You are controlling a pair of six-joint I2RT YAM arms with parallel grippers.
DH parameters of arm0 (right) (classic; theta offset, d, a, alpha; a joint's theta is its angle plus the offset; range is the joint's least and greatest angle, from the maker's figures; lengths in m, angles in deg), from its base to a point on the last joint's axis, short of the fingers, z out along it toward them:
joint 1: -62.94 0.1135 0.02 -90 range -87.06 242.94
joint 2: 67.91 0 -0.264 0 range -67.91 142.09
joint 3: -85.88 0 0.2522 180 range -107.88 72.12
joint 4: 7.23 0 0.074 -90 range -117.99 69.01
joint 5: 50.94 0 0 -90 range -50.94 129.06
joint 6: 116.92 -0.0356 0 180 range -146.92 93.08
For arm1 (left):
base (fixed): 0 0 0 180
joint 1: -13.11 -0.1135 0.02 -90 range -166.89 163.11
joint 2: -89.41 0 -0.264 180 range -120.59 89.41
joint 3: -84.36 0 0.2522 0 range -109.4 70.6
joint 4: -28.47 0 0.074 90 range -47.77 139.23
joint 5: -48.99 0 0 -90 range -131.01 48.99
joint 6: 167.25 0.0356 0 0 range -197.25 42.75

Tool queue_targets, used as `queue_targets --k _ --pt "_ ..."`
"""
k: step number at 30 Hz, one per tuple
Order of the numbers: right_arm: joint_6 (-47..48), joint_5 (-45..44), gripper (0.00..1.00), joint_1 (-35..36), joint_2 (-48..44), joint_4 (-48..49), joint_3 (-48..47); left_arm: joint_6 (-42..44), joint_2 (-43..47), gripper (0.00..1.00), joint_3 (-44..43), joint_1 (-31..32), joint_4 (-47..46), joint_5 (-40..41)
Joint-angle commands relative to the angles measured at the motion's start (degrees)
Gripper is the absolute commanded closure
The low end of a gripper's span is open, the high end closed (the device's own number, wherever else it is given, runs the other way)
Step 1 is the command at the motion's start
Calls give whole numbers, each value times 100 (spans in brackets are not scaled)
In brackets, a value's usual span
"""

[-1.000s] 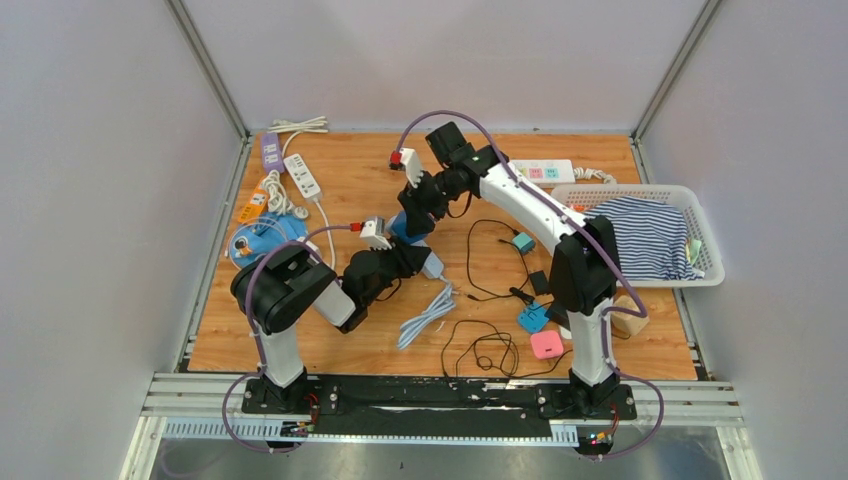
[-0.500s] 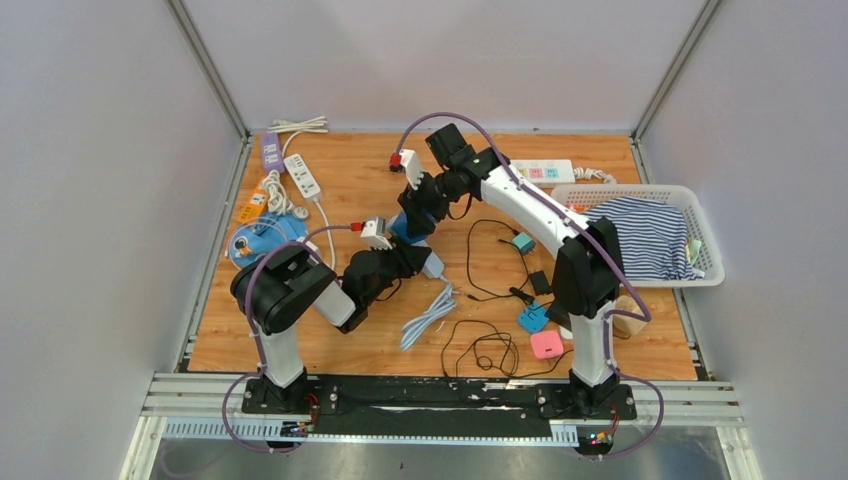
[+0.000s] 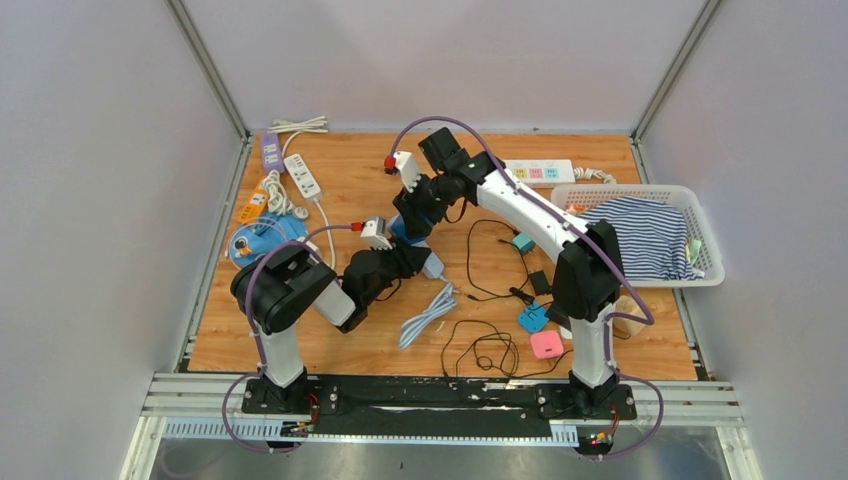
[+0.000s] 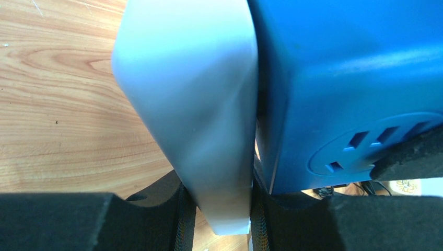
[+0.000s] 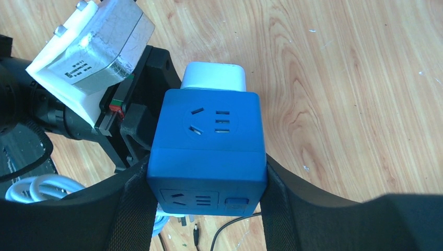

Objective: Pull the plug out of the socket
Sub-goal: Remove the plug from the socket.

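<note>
Grips set: left hand (image 4: 219, 209) clenched on white plug (image 4: 193, 104); right hand (image 5: 206, 178) grasping blue socket cube (image 5: 209, 136); plug seated (pull remains).

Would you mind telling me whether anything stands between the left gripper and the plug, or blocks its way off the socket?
Nothing visible does. The left gripper clamps the white plug, seated against the blue socket cube in the right gripper; bare table lies beyond the plug.

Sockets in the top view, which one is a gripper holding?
The blue cube socket, clamped in the right gripper, a white plug on one face; the long strips lie loose.
</note>
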Motion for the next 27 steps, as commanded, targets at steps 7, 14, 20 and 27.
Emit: queue_targets --k 7,14,20,27 --pt "875 1762 100 181 -47 -735 112 470 -34 100 -94 44 -167 -221" --pt "926 1536 100 157 -88 -831 32 488 -25 100 -94 44 -149 -221" --pt "329 -431 100 116 13 -232 292 487 -24 100 -94 44 -157 -221" --pt "820 1438 100 122 -35 -617 233 479 -41 100 -103 43 -175 -255"
